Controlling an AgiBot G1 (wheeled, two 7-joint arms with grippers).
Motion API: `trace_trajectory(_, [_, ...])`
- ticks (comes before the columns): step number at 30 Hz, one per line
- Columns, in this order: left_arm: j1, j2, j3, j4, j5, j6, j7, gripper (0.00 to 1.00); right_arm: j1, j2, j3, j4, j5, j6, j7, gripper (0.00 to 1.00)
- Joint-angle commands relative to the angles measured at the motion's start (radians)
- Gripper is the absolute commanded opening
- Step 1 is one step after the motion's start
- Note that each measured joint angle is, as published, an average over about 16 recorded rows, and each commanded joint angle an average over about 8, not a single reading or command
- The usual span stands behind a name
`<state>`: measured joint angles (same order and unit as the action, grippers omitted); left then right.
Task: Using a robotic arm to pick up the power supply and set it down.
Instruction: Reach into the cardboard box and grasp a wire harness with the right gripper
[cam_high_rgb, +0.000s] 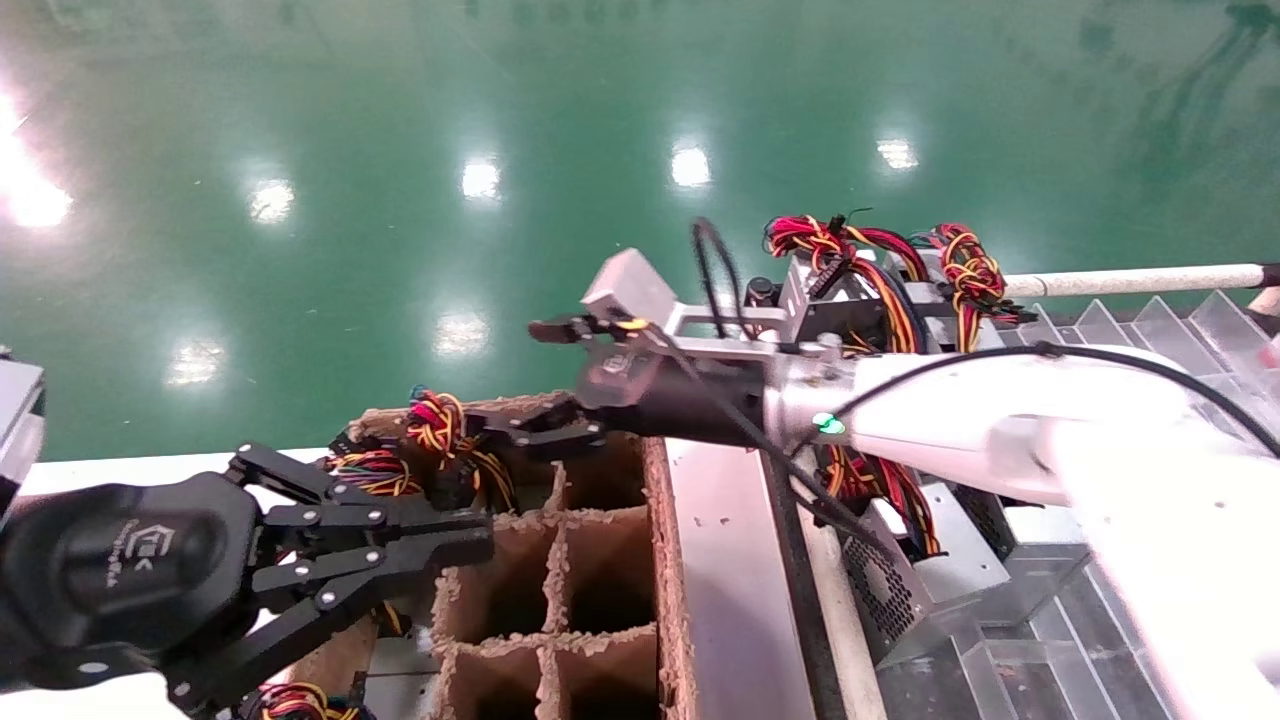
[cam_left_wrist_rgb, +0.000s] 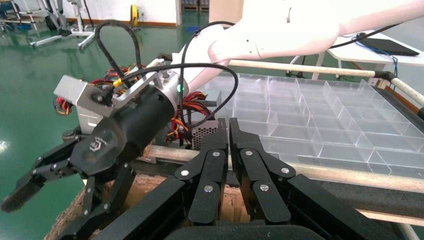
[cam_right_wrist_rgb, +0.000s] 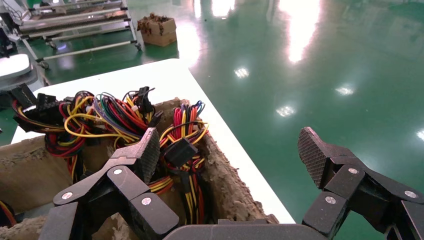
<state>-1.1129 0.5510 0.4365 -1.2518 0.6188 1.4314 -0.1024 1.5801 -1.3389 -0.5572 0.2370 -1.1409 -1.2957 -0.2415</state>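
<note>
Head view shows the right gripper (cam_high_rgb: 545, 380) reaching over the far end of the cardboard box (cam_high_rgb: 560, 560), its fingers spread wide and holding nothing; one finger hangs above a cell, the other out past the box's far edge; wire bundles (cam_right_wrist_rgb: 100, 117) poke up from the far cells; a grey power supply (cam_high_rgb: 905, 590) lies on the clear tray (cam_high_rgb: 1150, 320); the left gripper (cam_high_rgb: 430, 545), fingers pressed together and empty, rests at the box's near left.

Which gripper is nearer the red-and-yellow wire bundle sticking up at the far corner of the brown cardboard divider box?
The right. The right gripper hangs open beside the wire bundle at the brown cardboard divider box's far corner. The left gripper sits shut, farther off toward the robot.
</note>
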Motion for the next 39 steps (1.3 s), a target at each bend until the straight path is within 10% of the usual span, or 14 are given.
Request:
trace_trajectory(1, [0.0, 0.0, 0.0, 0.0, 0.0, 0.0, 0.0, 0.0, 0.011, -0.022, -0.004, -0.022, -0.002, 0.017, -0.011, 0.89])
trace_trajectory(13, [0.0, 0.0, 0.0, 0.0, 0.0, 0.0, 0.0, 0.0, -0.047, -0.035, -0.147, 0.142, 0.069, 0.089, 0.068, 0.01])
trace_trajectory(39, [0.0, 0.0, 0.0, 0.0, 0.0, 0.0, 0.0, 0.0, -0.047, -0.024, -0.409, 0.169, 0.273, 0.23, 0.082, 0.0])
